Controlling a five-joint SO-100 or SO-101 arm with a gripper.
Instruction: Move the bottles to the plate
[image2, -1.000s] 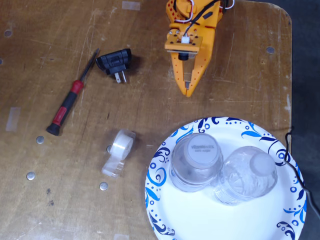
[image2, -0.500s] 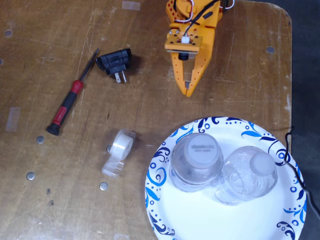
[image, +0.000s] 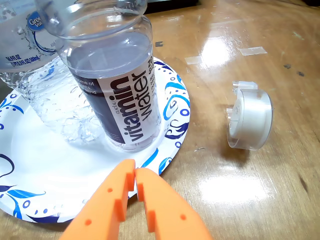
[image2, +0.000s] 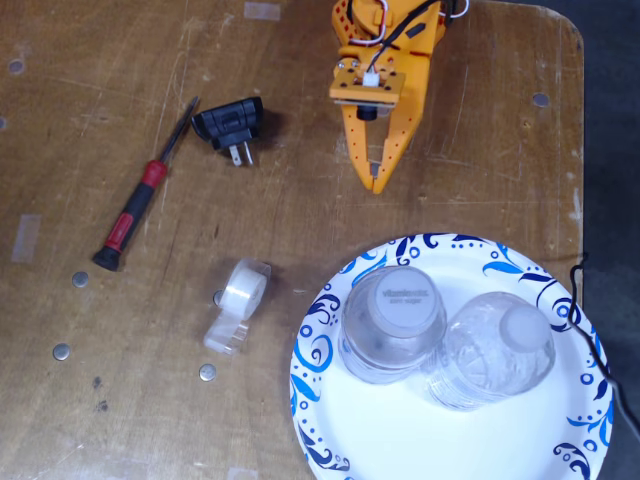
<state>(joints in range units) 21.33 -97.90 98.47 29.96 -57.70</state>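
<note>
Both bottles stand upright on the white plate (image2: 500, 440) with blue swirls on its rim. The one with the wide grey-white cap (image2: 392, 320) carries a dark label, readable in the wrist view (image: 117, 95). The crinkled, small-capped bottle (image2: 493, 350) touches it on the right in the fixed view and appears behind it in the wrist view (image: 47, 95). My orange gripper (image2: 375, 185) is shut and empty, hovering over bare table above the plate's upper edge in the fixed view. In the wrist view its fingertips (image: 134, 170) meet just short of the plate rim (image: 172, 125).
A clear tape roll (image2: 236, 300) lies left of the plate, also visible in the wrist view (image: 249, 120). A red-handled screwdriver (image2: 140, 205) and a black plug adapter (image2: 232, 125) lie at upper left. Several metal discs dot the wooden table, whose right edge is near the plate.
</note>
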